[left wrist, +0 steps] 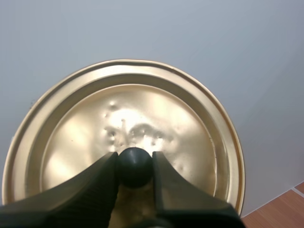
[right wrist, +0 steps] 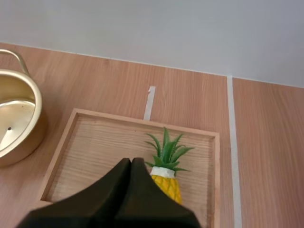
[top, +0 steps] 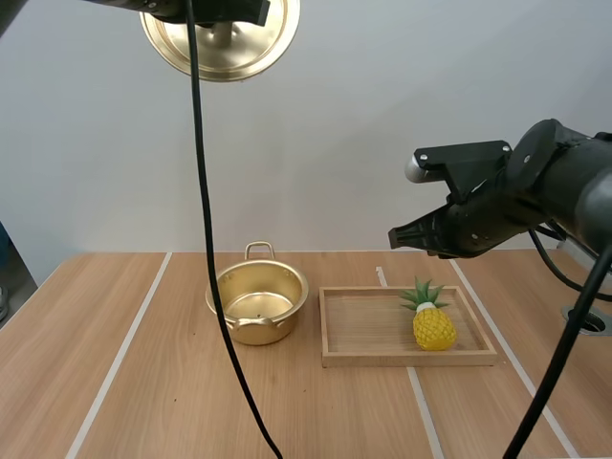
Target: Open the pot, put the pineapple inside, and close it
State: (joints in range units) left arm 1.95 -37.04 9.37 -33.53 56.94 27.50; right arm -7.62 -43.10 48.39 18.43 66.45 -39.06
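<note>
Left wrist view: left tool (left wrist: 135, 164) pinching black knob (left wrist: 135, 168) of gold lid (left wrist: 128, 118). High view: lid held high above tabletop (top: 96, 382). Pot (top: 256, 304) uncovered, upright, just left of wooden tray (top: 363, 330). Pineapple (top: 432, 323) in tray's right part, probably lying, leaves toward far rim. Right tool (top: 400, 235) pressed together, hovers above tray, apart from pineapple.

The lid (left wrist: 128, 118) is shiny gold with a black knob (left wrist: 135, 166). The pot (top: 258, 304), centre of the high view, is the same gold. The pineapple (top: 433, 325) is yellow with green leaves and a white collar. The tray (top: 382, 359) is pale grained wood; the table (top: 96, 363) light brown wood with whitish stripes. My right gripper (right wrist: 131, 162) is black.
</note>
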